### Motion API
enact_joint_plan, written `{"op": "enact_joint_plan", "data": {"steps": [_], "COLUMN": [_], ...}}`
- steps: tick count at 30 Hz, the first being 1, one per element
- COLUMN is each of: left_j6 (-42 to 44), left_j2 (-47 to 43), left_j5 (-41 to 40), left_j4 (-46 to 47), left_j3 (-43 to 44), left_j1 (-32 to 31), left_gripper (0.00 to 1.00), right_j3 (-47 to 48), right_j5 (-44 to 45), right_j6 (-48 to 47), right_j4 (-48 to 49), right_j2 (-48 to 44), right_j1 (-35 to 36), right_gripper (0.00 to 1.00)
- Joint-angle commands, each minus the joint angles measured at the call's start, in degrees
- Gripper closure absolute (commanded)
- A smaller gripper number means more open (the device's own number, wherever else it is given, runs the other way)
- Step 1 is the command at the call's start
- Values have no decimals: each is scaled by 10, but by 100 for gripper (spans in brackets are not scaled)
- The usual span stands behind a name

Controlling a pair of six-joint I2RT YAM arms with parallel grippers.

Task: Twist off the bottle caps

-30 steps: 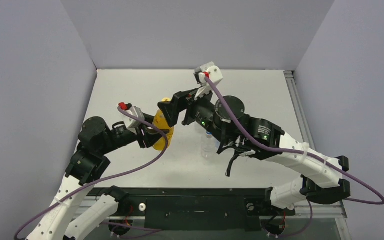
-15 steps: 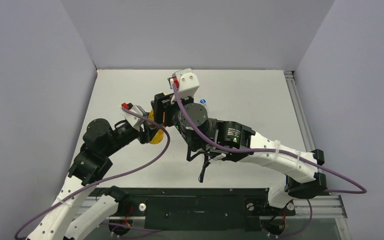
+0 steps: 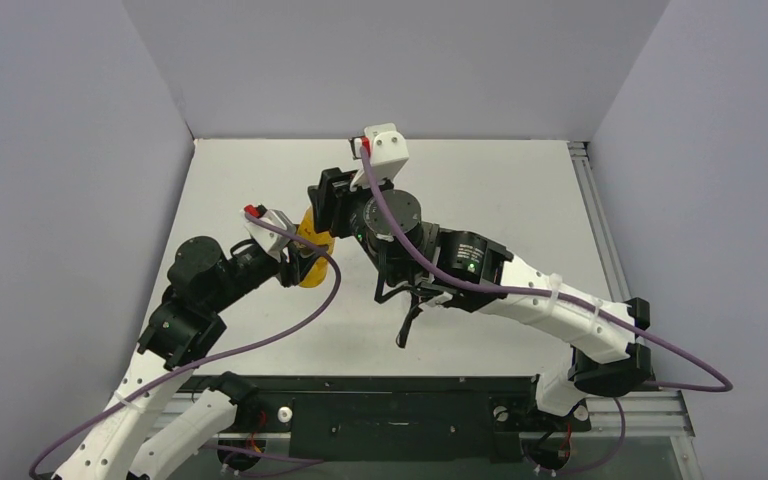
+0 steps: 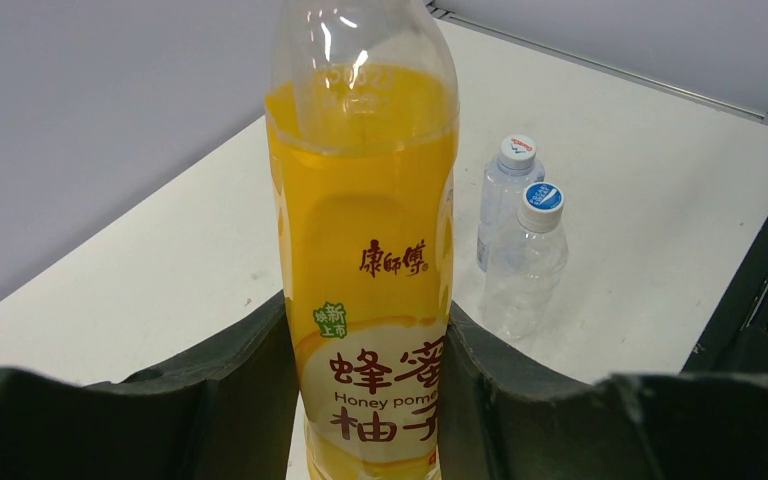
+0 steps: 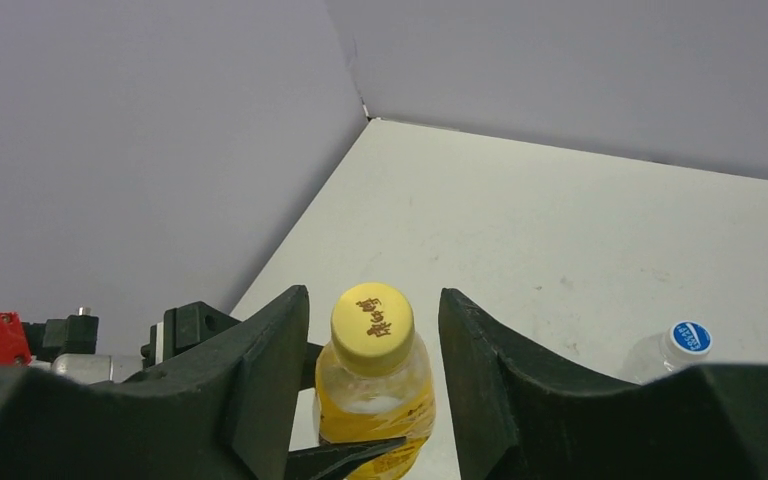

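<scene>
A yellow-orange bottle stands upright, and my left gripper is shut on its labelled lower body. In the top view the left gripper holds it at the table's left middle, where the bottle shows only partly under the right wrist. Its yellow cap is on the neck. My right gripper is open just above, with one finger on each side of the cap and a gap on both sides. In the top view the right gripper is over the bottle. Two clear bottles with white caps, one of them blue-topped, stand behind it.
One clear bottle with its blue-topped cap shows at the right edge of the right wrist view. In the top view the right arm lies across the table's middle and hides the clear bottles. Grey walls close the back and the left.
My right arm has swung left and its gripper has partly closed over the yellow cap. My left gripper has drawn the bottle slightly left and more upright.
</scene>
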Motion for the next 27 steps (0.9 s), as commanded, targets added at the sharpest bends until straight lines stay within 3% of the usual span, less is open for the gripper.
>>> {"op": "enact_joint_plan", "data": {"steps": [1,7,13,20,24,25,27], "left_j6": [-10,-9,-9,-11,-12,-12,-14], "left_j2": [-2,-3,-3,1,1,1,1], "left_j5": [-4,-5,-5,-7,-6,-5,1], "left_j4": [33,32,29,25,23,22,21], "left_j3": [3,5,6,9,10,10,10], "left_j1": [-3,-3,-4,-4,-4,-4,-4], "left_gripper": [100,100,100,100,100,100,100], "right_j3": [-8,-13,-21,-30,-44,-47,-53], "right_j5": [-35,-59,-65,-78,-73,-71,-70], "right_j6": [22,33,33,33,34,34,32], "right_j4": [20,16,21,24,32,33,36], "right_j2": [-6,1,-4,-7,-15,-19,-25], "right_j1": [-16,-24,-25,-24,-25,-25,-27], "right_gripper": [53,53,62,59,73,84,95]}}
